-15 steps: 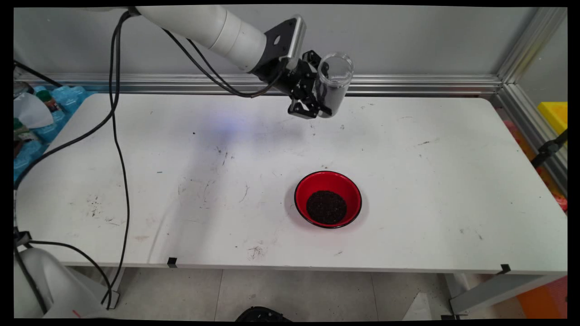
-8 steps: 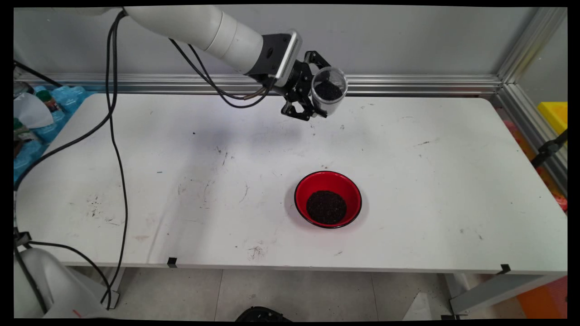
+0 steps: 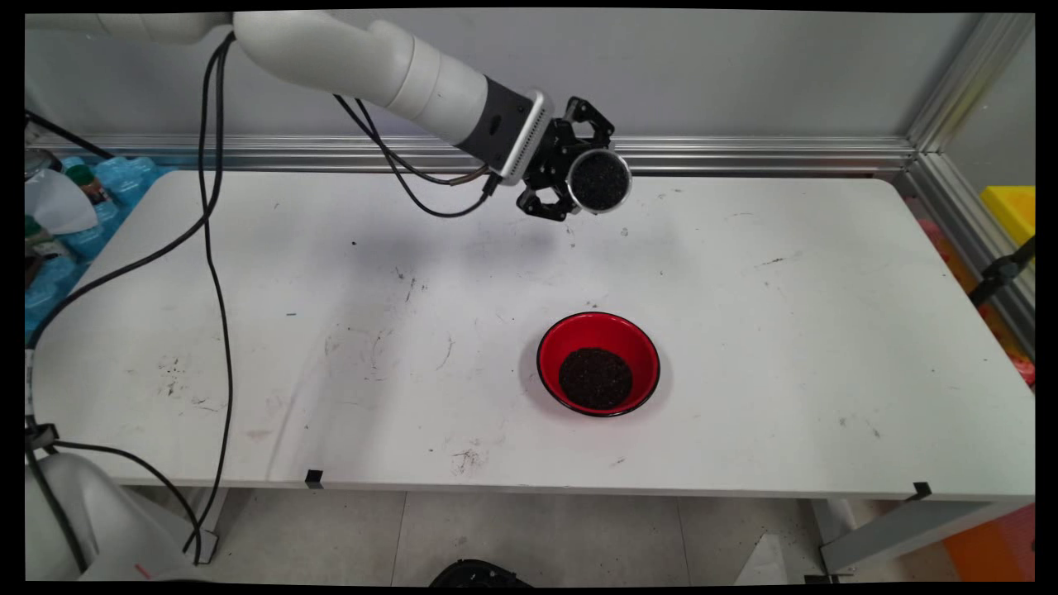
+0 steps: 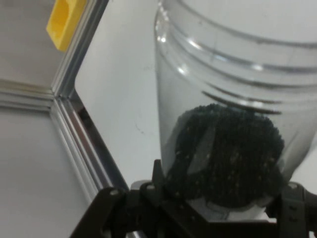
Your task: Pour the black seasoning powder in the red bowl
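Note:
My gripper [image 3: 579, 178] is shut on a clear plastic jar [image 3: 598, 179], held in the air over the far middle of the white table [image 3: 826, 347]. The jar is tipped so its open mouth faces the camera, and dark grains show inside it. In the hand view the jar [image 4: 233, 99] fills the right half of the picture, with the dark grains [image 4: 228, 153] heaped at the end by the gripper. A red bowl [image 3: 598, 363] with a black rim sits on the table nearer the front, well below the jar, and holds a pile of the same dark grains [image 3: 595, 378].
An aluminium rail [image 3: 744, 153] runs along the table's far edge and down its right side. Black cables [image 3: 216, 273] hang from the arm over the table's left part. A yellow box [image 3: 1010, 211] lies beyond the right rail, and blue packets [image 3: 91, 207] beyond the left end.
The jar has been tipped from nearly upright to lying over with its mouth toward the camera, and the hand has stayed at the same height. The grains stay inside. The bowl has not moved.

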{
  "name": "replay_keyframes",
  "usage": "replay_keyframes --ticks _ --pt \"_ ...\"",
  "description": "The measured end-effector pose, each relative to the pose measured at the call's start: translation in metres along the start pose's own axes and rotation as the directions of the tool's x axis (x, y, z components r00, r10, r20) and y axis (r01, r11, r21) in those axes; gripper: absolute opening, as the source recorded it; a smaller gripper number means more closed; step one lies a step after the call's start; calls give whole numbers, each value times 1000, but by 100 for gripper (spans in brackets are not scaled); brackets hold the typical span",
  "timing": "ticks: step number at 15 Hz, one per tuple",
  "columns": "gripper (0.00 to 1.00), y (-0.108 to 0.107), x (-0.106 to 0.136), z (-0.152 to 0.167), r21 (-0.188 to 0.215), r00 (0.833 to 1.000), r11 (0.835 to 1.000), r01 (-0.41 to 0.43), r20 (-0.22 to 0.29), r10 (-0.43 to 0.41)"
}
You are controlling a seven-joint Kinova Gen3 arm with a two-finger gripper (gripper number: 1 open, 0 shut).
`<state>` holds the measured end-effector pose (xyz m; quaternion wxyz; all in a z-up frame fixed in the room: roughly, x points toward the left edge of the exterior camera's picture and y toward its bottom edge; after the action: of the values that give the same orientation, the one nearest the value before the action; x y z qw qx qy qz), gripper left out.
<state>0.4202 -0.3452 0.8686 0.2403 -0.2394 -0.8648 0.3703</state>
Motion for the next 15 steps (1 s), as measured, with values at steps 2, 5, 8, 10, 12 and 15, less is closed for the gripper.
replay_keyframes --ticks 2,5,8,10,12,15 --pt "0 1 1 6 14 999 999 -43 6 43" --pt "0 4 3 15 32 994 993 -111 16 111" --pt "0 8 4 22 45 985 984 -172 22 171" --pt "0 10 5 26 52 977 976 -213 24 212" --pt "0 12 5 28 59 969 967 -248 24 247" --pt "0 17 6 31 63 957 954 -292 20 291"
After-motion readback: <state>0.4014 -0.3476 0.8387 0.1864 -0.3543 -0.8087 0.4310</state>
